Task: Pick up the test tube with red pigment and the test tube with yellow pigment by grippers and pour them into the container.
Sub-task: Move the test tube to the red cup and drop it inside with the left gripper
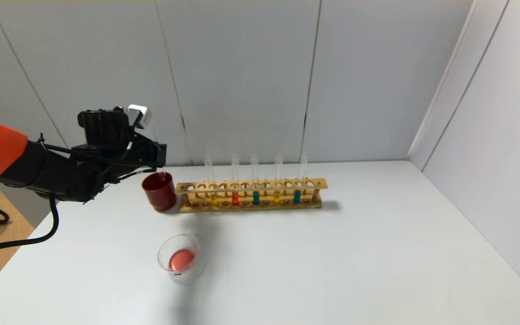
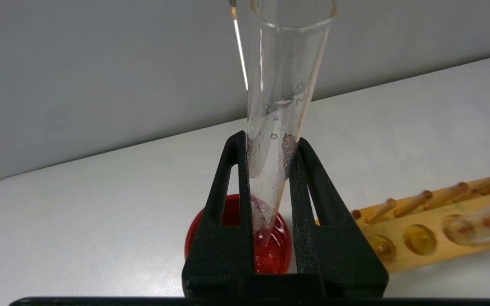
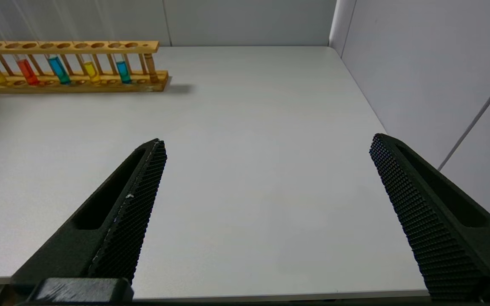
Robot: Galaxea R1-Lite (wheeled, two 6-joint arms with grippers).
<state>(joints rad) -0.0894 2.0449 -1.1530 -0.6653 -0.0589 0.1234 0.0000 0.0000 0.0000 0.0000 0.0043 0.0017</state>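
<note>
Tube [image 2: 277,127] between left fingers [image 2: 228,204]

Bright, even light, soft shadows (the rack [image 2: 440,231] blurs in the left wrist view).

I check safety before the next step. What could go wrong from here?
The left gripper holds an emptied tube above the red cup; wet glass might slip between the fingers. Red residue at its base could drip onto the table. The cup stands close to the rack, so lowering may bump it.
</note>
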